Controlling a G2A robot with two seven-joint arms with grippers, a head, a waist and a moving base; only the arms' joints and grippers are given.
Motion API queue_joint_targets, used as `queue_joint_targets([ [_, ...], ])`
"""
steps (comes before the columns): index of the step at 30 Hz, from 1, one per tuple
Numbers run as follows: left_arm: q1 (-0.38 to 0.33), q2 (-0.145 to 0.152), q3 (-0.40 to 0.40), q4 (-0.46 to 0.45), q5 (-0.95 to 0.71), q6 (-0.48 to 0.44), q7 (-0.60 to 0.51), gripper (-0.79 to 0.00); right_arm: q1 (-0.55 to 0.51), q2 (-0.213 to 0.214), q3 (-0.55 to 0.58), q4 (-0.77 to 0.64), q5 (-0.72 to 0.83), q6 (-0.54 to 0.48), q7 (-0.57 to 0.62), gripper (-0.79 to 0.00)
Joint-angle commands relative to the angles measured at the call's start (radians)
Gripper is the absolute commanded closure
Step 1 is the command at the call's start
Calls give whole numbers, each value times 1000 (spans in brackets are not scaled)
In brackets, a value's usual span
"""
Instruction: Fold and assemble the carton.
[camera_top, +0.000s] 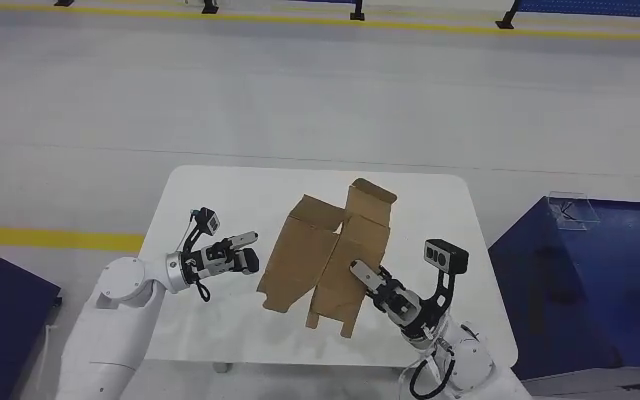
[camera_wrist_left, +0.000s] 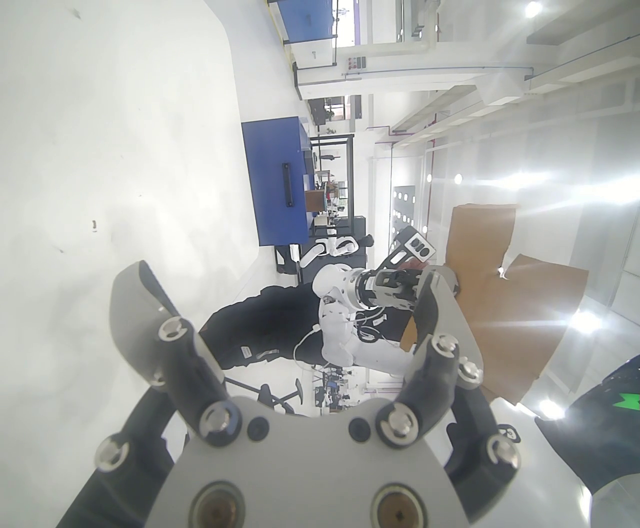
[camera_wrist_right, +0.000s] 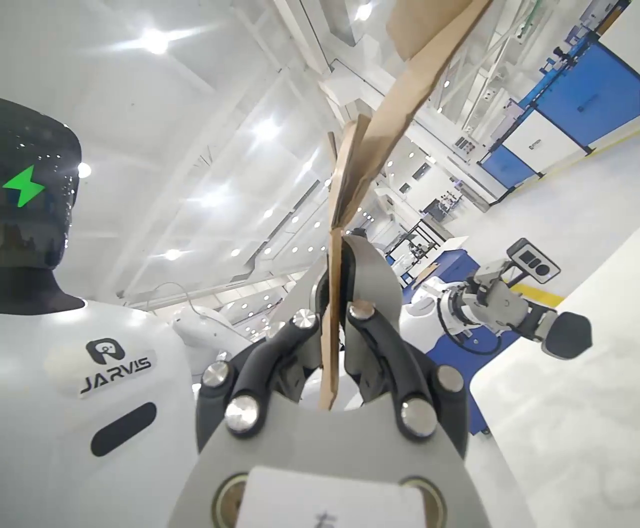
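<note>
**Top view.** The carton (camera_top: 325, 255), a brown cardboard blank still mostly flat and only partly opened, is seen at the centre of the frame above the white table (camera_top: 230, 200). Its long axis runs from the lower centre of the frame up toward the upper centre, leaning slightly to the right. Its right edge is pinched by the right gripper (camera_top: 362, 272), which enters from the lower right of the frame. Whether the carton's lower edge rests on the table cannot be told. The left gripper (camera_top: 247, 250) is held at the centre left of the frame, beside the carton's left edge but apart from it, with its fingers pointed toward that edge.

**Right wrist view.** The right gripper (camera_wrist_right: 335, 280) is shown pressed together on a thin cardboard edge, with the carton (camera_wrist_right: 350, 165) rising away from the fingers and its panels parting farther out. The left gripper (camera_wrist_right: 567, 335) is seen farther off, over the table.

**Left wrist view.** The left gripper (camera_wrist_left: 287, 295) is shown spread wide and empty. The carton (camera_wrist_left: 505, 310) lies ahead of it, off to the side of one finger.

**Judgement.** The carton is judged to be held but not yet squared. The free arm is the nearer one to the unheld left panel, so the next move is likely to depend on the gap between the spread fingers and that edge being closed.
</note>
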Motion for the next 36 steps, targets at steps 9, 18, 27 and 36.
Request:
queue_joint_targets([
  [9,0,0,0,0,0,0,0,-785,-6,-3,-35,-136,549,295,47,0],
  [18,0,0,0,0,0,0,0,-785,-43,11,29,-198,1479,1088,169,0],
  [27,0,0,0,0,0,0,0,-785,-64,24,-31,-118,2265,1635,-41,0],
  [36,0,0,0,0,0,0,0,-785,28,47,-149,-9,2823,1740,-348,0],
])
